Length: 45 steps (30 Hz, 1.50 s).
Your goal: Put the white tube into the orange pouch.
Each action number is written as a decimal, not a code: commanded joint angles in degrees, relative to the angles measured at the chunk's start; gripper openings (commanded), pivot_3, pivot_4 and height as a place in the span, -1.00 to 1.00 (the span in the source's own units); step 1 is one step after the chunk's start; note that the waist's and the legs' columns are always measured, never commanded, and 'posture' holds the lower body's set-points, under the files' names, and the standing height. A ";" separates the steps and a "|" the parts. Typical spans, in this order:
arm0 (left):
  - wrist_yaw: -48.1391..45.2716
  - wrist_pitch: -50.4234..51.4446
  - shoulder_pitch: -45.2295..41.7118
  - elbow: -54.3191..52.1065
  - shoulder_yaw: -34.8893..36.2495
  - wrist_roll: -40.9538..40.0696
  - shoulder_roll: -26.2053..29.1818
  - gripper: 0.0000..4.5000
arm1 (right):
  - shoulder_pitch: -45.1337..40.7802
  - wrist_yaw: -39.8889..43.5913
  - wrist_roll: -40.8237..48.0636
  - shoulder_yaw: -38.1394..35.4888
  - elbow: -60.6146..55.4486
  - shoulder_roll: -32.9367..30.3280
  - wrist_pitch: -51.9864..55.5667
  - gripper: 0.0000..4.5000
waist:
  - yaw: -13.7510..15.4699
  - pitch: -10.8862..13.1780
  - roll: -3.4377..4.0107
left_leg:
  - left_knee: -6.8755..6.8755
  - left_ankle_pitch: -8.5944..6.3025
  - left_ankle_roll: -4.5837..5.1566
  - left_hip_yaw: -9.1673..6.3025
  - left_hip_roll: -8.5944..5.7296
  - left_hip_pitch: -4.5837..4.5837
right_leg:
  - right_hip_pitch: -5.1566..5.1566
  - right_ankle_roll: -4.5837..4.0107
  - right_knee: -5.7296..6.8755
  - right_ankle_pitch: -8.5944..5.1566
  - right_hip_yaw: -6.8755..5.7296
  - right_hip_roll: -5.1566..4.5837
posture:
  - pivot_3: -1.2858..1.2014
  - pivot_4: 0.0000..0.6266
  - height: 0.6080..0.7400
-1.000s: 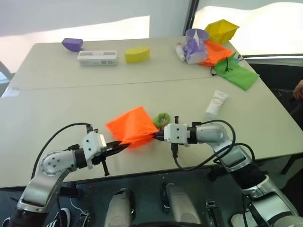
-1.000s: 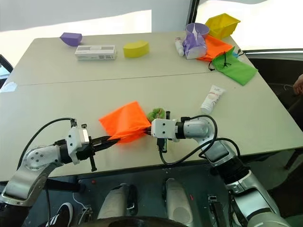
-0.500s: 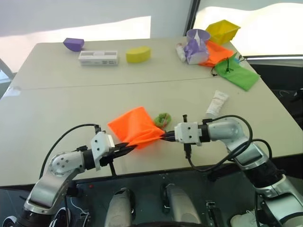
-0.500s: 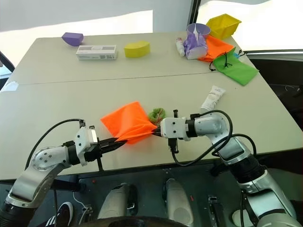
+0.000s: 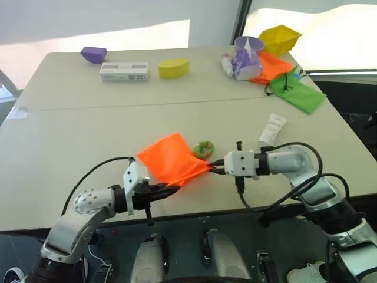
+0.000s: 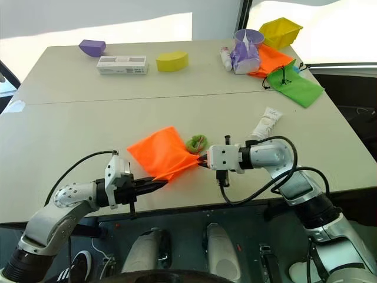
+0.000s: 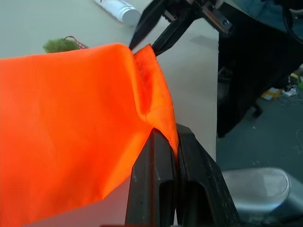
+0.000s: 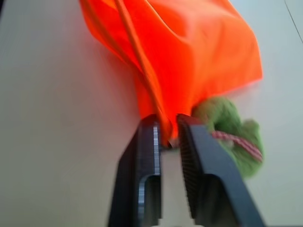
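The left tool (image 5: 171, 188) is clenched on the orange pouch (image 5: 171, 160)'s near edge; the right tool (image 5: 215, 168) has its jaws slightly parted around the opposite corner, so that corner could slip and close the mouth. The white tube (image 5: 271, 129) lies well apart on the worktop (image 5: 76, 135), nothing blocking it; the green pom (image 5: 203, 148) sits beside the pouch.

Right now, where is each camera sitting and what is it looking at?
Left eye and right eye views: on the head, looking forward and down at the table; both arms show, the left gripper and right gripper at the orange pouch, the white tube beyond.
Left wrist view: on the left wrist, looking along its fingers clamped on the pouch edge.
Right wrist view: on the right wrist, looking along its fingers, slightly apart around the pouch edge.
Shared: both wrist views show the pouch and its green pom.
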 commanded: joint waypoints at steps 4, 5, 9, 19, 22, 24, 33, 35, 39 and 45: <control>1.16 4.06 -1.13 -1.75 1.14 -4.27 -1.65 -1.00 | 2.85 1.46 15.04 -9.75 -9.46 -0.81 15.53 0.45 | 0.06 0.00 -0.01 | 0.00 0.00 0.00 -0.05 0.02 0.00 | 0.01 0.04 0.02 -0.03 -0.01 0.01 | 0.03 -0.52 1.00; 1.28 4.37 -1.22 -1.79 1.44 -4.53 -1.73 -1.00 | 3.15 0.46 16.65 -11.69 -9.71 -0.49 17.01 0.45 | 0.05 0.01 0.00 | 0.00 0.00 0.00 -0.05 0.03 0.00 | 0.01 0.05 0.01 -0.03 -0.01 0.01 | 0.03 -0.52 1.00; 1.58 4.45 -1.22 -2.07 1.71 -4.96 -1.98 -1.00 | 4.84 -8.70 15.13 -17.95 -5.85 1.55 19.02 0.45 | -0.05 0.00 -0.01 | 0.06 -0.01 -0.01 -0.07 -0.03 0.03 | 0.05 0.05 0.01 -0.03 0.00 -0.01 | 0.03 -0.52 1.00; 1.50 2.35 0.28 -2.28 0.86 -2.36 -1.30 -1.00 | 4.18 -16.30 10.01 -12.95 -6.11 7.71 16.27 0.45 | -0.45 0.00 0.00 | -0.02 0.00 0.01 -0.13 0.00 0.01 | 0.00 0.06 0.01 -0.03 0.01 0.12 | 0.03 -0.52 1.00; 1.31 1.56 1.25 -2.26 1.33 -1.57 -0.54 -1.00 | 2.08 -16.67 9.04 -10.93 -3.90 10.03 15.36 0.45 | -0.32 0.00 0.00 | -0.01 0.00 0.01 -0.19 0.00 0.02 | -0.02 0.02 0.05 -0.01 0.00 0.13 | 0.03 -0.52 1.00; 1.30 1.25 1.92 -2.58 1.62 -1.34 -0.18 -1.00 | 1.03 -16.96 7.43 -9.41 -2.34 11.00 13.58 0.45 | -0.23 0.00 0.00 | -0.01 0.00 0.00 -0.20 -0.01 0.02 | 0.00 0.01 0.04 0.00 0.00 0.11 | 0.03 -0.52 1.00; 1.99 0.21 4.34 -3.08 1.48 -0.01 0.80 -1.00 | -5.91 -20.83 6.35 -6.58 6.99 20.60 16.21 0.45 | -0.43 0.01 0.02 | -0.02 -0.01 0.00 -0.11 0.06 -0.03 | -0.03 -0.17 -0.01 0.11 0.04 0.01 | 0.03 -0.52 1.00; 2.13 0.05 4.31 -2.97 1.65 -0.01 0.63 -1.00 | -6.90 -20.52 5.57 -5.28 8.56 22.11 15.34 0.45 | -0.24 0.01 0.02 | -0.02 -0.01 0.00 -0.15 0.06 -0.03 | -0.04 -0.19 0.03 0.12 0.01 0.03 | 0.03 -0.52 1.00; 2.30 -0.39 4.19 -2.76 1.65 0.36 0.39 -1.00 | -10.79 -23.77 6.56 -5.14 13.60 28.71 18.40 0.45 | -0.46 0.01 0.02 | -0.04 -0.01 0.00 -0.15 0.08 -0.04 | -0.05 -0.20 0.03 0.12 -0.02 0.02 | 0.03 -0.52 1.00; 2.39 -0.73 4.23 -2.57 1.49 1.01 0.12 -1.00 | -17.75 -31.81 4.04 -5.08 25.18 37.50 21.91 0.45 | -1.48 0.01 0.03 | -0.04 0.00 0.00 -0.14 0.11 -0.05 | -0.07 -0.23 0.08 0.15 -0.01 -0.02 | 0.03 -0.52 1.00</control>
